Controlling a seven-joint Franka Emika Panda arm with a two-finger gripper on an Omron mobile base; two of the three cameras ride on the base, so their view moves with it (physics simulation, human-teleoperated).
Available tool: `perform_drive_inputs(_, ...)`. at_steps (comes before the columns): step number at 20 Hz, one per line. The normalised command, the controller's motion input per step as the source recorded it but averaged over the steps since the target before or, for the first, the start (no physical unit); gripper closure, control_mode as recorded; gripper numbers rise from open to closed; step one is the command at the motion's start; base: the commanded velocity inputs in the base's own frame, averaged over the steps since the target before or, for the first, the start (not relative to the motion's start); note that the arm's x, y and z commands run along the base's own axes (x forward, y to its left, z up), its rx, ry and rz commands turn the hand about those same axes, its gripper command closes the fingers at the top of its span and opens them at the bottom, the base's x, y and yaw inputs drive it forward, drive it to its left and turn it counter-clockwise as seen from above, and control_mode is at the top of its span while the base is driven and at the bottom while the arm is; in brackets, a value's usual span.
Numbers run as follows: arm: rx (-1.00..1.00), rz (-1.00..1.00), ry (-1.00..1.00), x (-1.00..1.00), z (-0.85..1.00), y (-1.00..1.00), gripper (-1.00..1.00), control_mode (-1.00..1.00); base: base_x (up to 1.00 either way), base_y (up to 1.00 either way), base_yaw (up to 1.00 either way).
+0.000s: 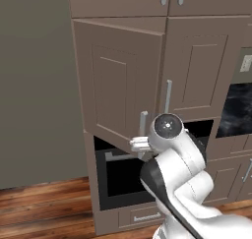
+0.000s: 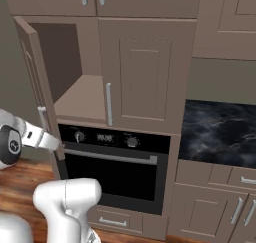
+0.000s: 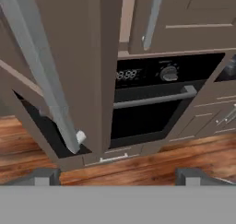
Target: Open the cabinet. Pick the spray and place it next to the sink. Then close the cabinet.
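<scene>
The cabinet's left door [image 1: 115, 85] stands swung open toward me, and its right door [image 1: 202, 68] is shut. Past the open door's edge [image 2: 31, 67] I see the plain tan shelf [image 2: 82, 97], with nothing on the part that shows. My gripper [image 1: 139, 144] is open at the lower end of the open door's silver handle [image 1: 143, 122], apart from it. In the hand view the handle [image 3: 39, 66] runs down the door [image 3: 87, 57] just ahead of my gripper [image 3: 119, 177]. The spray and the sink are out of view.
A black oven [image 2: 115, 172] with a bar handle sits right below the cabinet, with a small drawer [image 2: 112, 221] under it. A dark marble counter [image 2: 220, 132] lies to the right, with lower doors [image 2: 210, 214] beneath. The wood floor [image 1: 44, 208] is open on the left.
</scene>
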Motion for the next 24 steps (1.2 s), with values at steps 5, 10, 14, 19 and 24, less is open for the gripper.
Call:
perform_drive_inputs(5, 0.22, 0.00, -0.17, -0.23, 0.00, -1.00, -1.00, -1.00, 0.00, 0.00, 0.00)
perform_drive_inputs(10, 0.30, 0.00, -0.27, -0.21, -0.04, -0.94, -1.00, -1.00, 0.00, 0.00, 0.00)
perform_drive_inputs(14, 0.31, 0.00, -0.37, -0.02, -0.44, -0.59, -1.00, -1.00, 0.00, 0.00, 0.00)
perform_drive_inputs(19, 0.29, 0.01, -0.43, 0.04, -0.53, -0.17, -1.00, -1.00, 0.00, 0.00, 0.00)
perform_drive_inputs(24, 0.32, 0.05, -0.43, 0.00, -0.16, 0.00, -1.00, -1.00, 0.00, 0.00, 0.00)
